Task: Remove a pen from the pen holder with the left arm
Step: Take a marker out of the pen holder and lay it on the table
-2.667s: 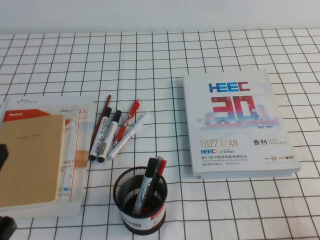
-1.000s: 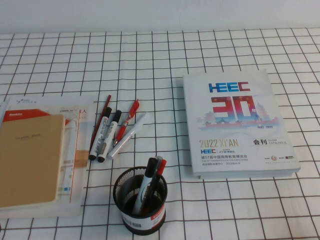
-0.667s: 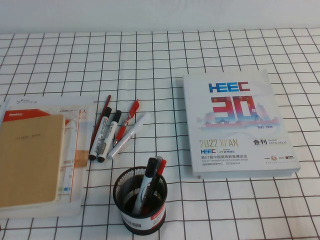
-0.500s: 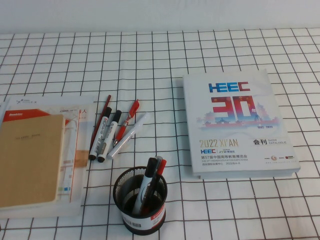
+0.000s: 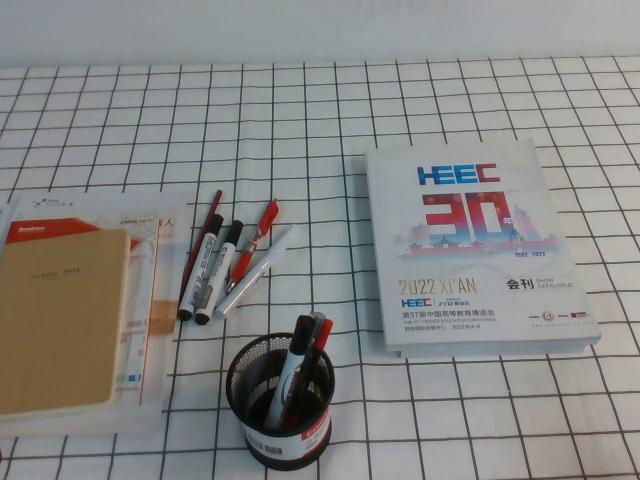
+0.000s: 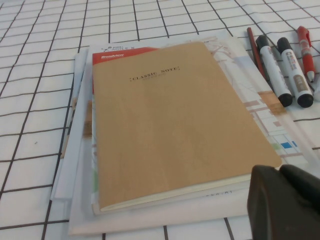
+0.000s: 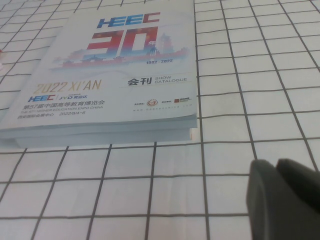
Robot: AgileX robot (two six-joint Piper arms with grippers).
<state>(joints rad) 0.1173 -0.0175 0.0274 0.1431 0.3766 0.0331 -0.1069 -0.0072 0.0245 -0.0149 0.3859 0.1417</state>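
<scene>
Pens (image 5: 297, 350) lean in the black mesh holder (image 5: 280, 425) at the near edge of the checked cloth (image 5: 300, 110). A black-capped marker (image 5: 299, 335) and a red-capped pen (image 5: 322, 333) sit side by side, their tops over the rim. Beyond the holder and to its left, loose pens (image 5: 222, 265) lie in a fan, apart from it. Left of those a tan notebook (image 5: 60, 320) lies on a stack of papers (image 5: 150, 215). To the holder's right, well apart, lies a catalogue (image 5: 470, 250). The left gripper (image 6: 280, 175) is outside the high view. Its wrist camera shows it held back short of the notebook, its claw pressed together on nothing. The right gripper (image 7: 276, 167) hangs low over bare cloth near the catalogue's near right corner, its two fingers meeting with no gap and holding nothing.
</scene>
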